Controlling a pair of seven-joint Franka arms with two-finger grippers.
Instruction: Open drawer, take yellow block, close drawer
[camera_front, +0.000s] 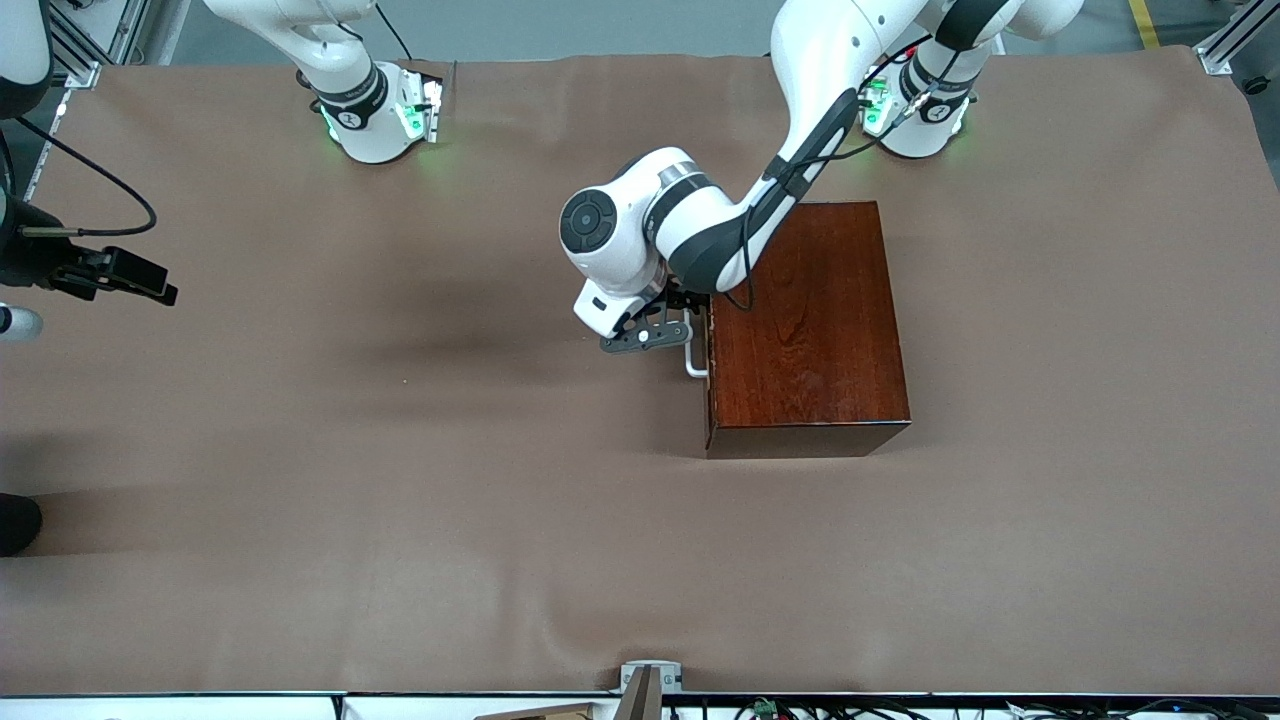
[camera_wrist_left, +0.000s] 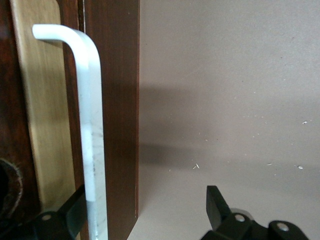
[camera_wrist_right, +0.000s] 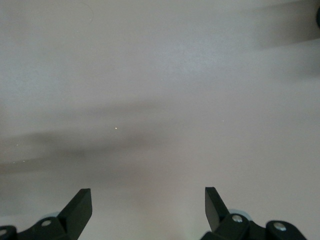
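The glossy dark reddish-brown wooden box (camera_front: 810, 325) sits right of centre in the front view. Its drawer (camera_wrist_left: 122, 115) is closed or very nearly so: the drawer front lies flush with the box in the front view. The white U-shaped bar handle (camera_front: 693, 362) projects from the drawer front toward the frame's left.

The left gripper (camera_front: 652, 335) is at this handle with its fingers spread wide. In the left wrist view, one finger (camera_wrist_left: 67, 212) lies at the lower left against the handle (camera_wrist_left: 92, 130); the other finger (camera_wrist_left: 216, 205) stands well apart at lower right. The handle is not yet clamped.

The right arm waits at the left edge of the front view. The right gripper (camera_wrist_right: 147, 205) is wide open and empty over the bare brown table cover (camera_front: 350, 450).

The small yellow block is not visible in any view; it is presumably inside the drawer.

Status: no step is complete. Remaining steps are to grip the handle, pull the drawer out, remove the block, and push the drawer shut.
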